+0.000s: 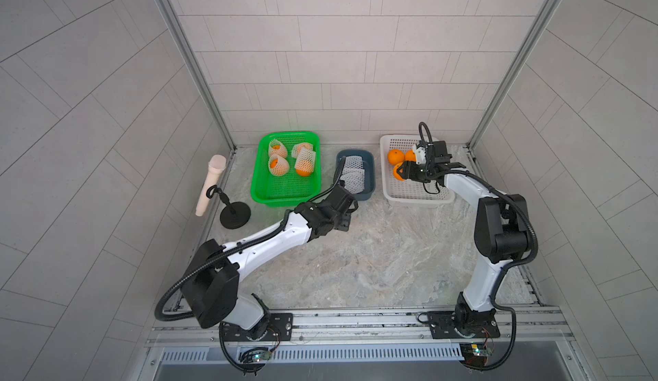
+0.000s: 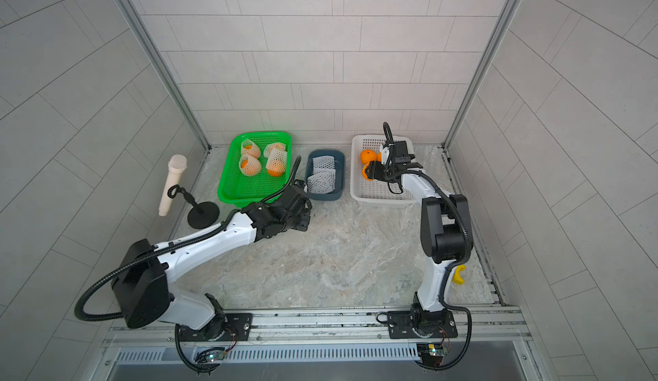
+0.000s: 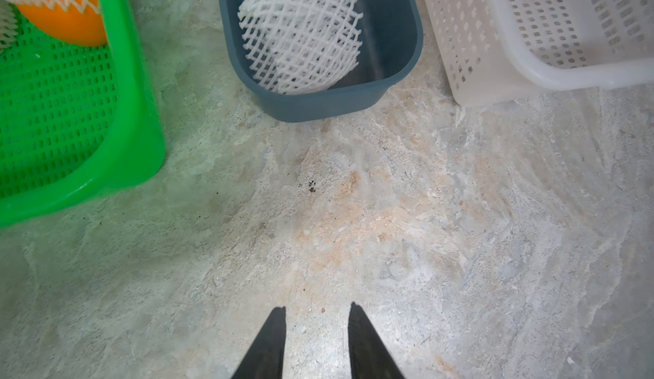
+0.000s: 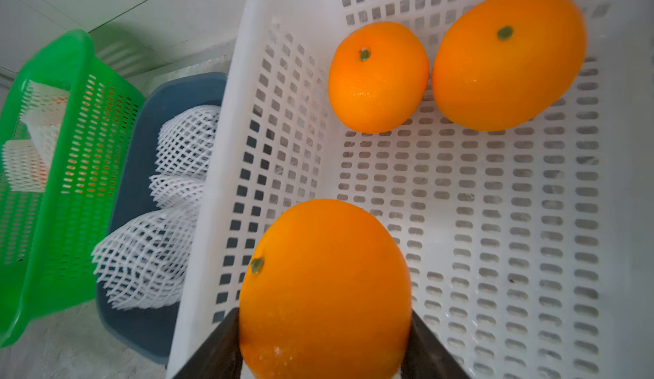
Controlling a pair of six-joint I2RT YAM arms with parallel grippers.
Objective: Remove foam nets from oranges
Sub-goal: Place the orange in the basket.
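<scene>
Several oranges wrapped in white foam nets (image 1: 278,165) lie in the green basket (image 1: 285,192). Limp, empty foam nets (image 1: 352,172) (image 3: 300,41) fill the blue bin (image 1: 370,183). Two bare oranges (image 1: 395,156) (image 4: 378,76) sit at the back of the white basket (image 1: 416,197). My right gripper (image 4: 323,311) hangs over this basket, shut on a third bare orange (image 4: 325,271) (image 2: 366,173). My left gripper (image 3: 317,306) is open and empty, low over the bare tabletop in front of the blue bin.
A beige microphone (image 1: 210,183) leans on a black round-foot stand (image 1: 235,213) at the far left, by the wall. The three containers stand in a row along the back wall. A yellow clip (image 2: 459,274) shows beside the right arm.
</scene>
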